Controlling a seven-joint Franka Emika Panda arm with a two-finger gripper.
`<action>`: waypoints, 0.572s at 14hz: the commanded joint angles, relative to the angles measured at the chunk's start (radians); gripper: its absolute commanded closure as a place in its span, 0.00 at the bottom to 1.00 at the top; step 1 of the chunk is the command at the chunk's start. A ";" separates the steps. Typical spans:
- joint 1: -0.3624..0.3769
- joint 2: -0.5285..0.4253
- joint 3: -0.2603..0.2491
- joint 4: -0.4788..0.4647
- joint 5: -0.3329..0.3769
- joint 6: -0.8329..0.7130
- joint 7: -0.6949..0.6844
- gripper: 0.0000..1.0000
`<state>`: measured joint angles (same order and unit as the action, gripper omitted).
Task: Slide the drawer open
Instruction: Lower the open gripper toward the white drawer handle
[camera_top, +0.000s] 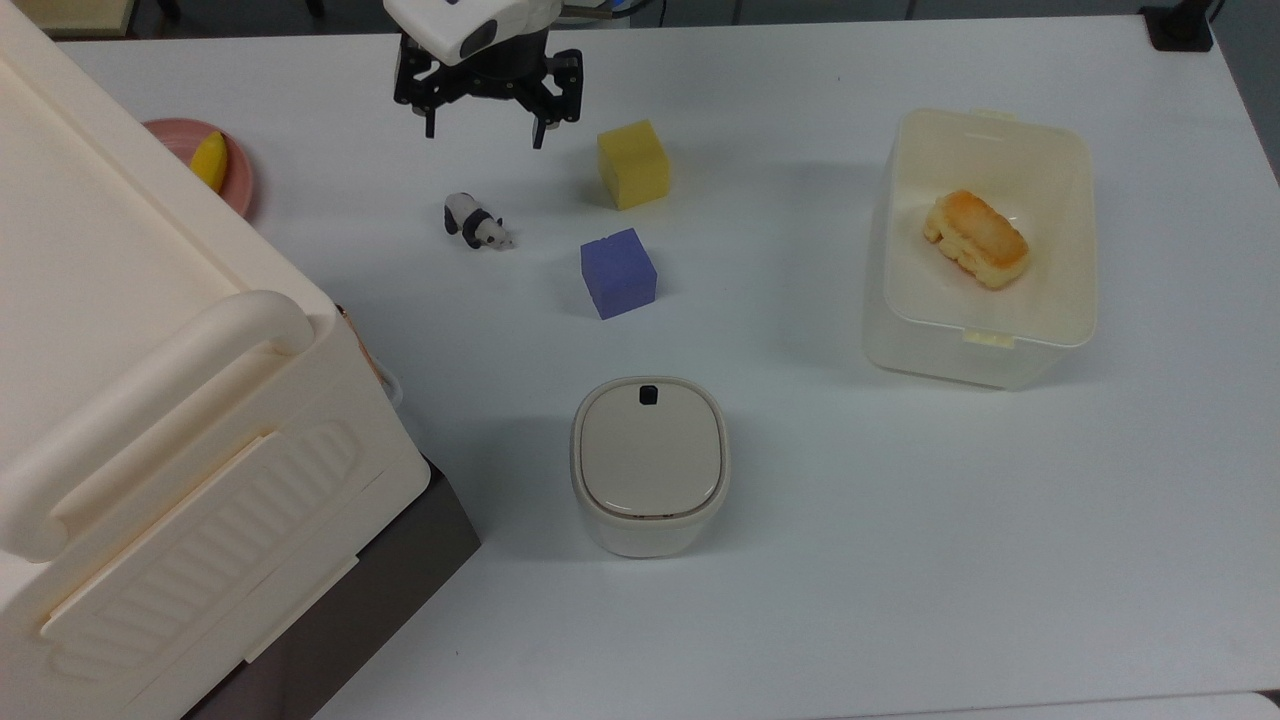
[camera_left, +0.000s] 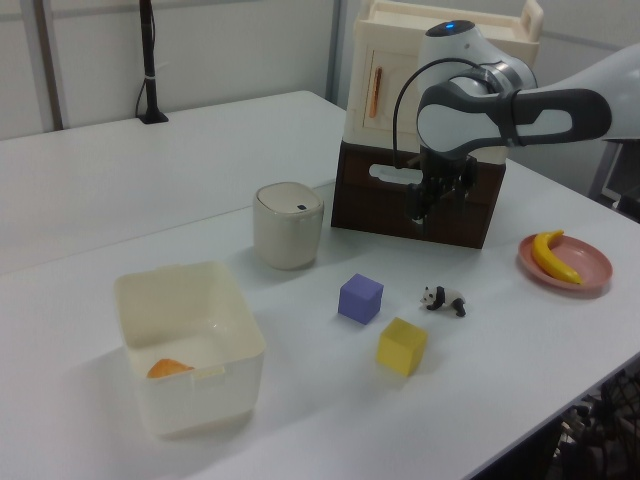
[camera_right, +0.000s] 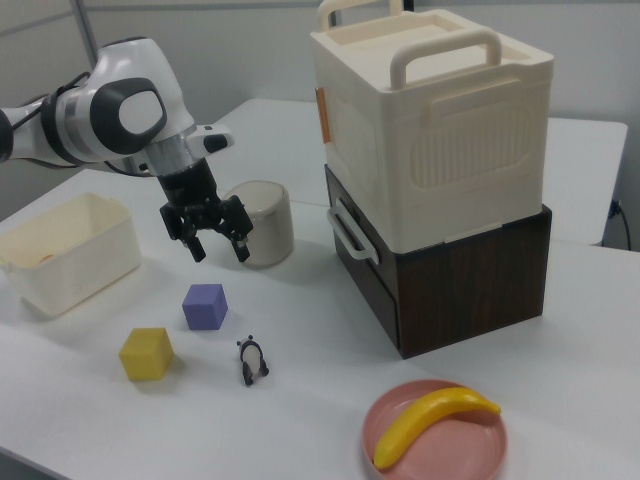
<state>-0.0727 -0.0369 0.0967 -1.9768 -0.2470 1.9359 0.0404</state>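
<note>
Clearly the main risk is the large cream plastic box with thick handles (camera_right: 432, 130) stacked on the dark brown wooden drawer unit (camera_right: 440, 278): a jerky pull could shift or tip the stack. Another is the small black-and-white panda figure (camera_right: 252, 359) on the white table (camera_right: 300, 420), which a low approach could knock. The drawer's thin white loop handle (camera_right: 347, 230) lies well apart from the black two-finger pincer (camera_right: 212, 240), toward the right view's right. It hangs open and empty.
</note>
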 joint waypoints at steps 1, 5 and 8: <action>-0.022 -0.005 -0.002 0.012 -0.018 0.082 -0.024 0.00; -0.052 0.035 -0.002 0.015 -0.092 0.208 -0.100 0.00; -0.076 0.090 -0.002 0.029 -0.155 0.320 -0.137 0.00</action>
<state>-0.1267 0.0027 0.0953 -1.9672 -0.3454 2.1648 -0.0500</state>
